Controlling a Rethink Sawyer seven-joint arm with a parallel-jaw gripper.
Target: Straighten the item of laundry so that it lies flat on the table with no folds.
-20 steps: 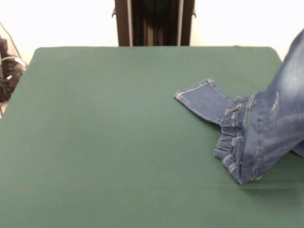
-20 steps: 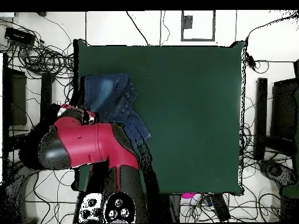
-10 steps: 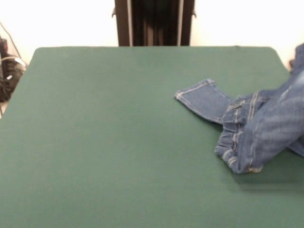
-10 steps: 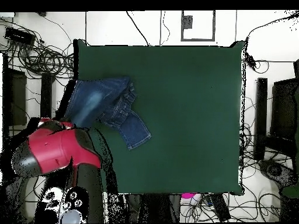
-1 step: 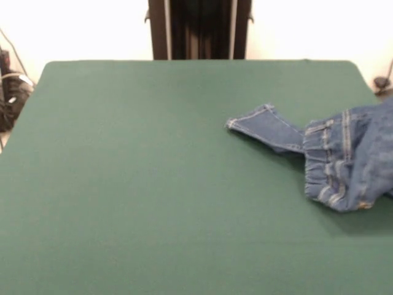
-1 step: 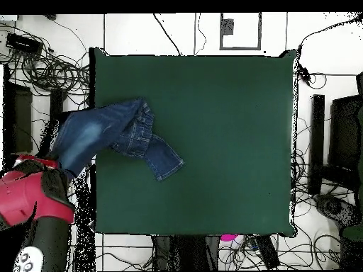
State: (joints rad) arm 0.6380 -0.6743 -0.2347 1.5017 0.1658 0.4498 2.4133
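Jeans overhanging table edge

The dark green worktop is mostly left bare. Only the jeans are draped on it, bunched at one side edge, one leg laid flat, the rest trailing past the edge.

Jeans are showing mid-blue denim w/ paler faded patches, lighter stitching along waistband & leg hem. Table is showing plain dark green cloth, no pattern. Arm is showing red w/ black parts in overhead view. Wall behind is looking pale cream.
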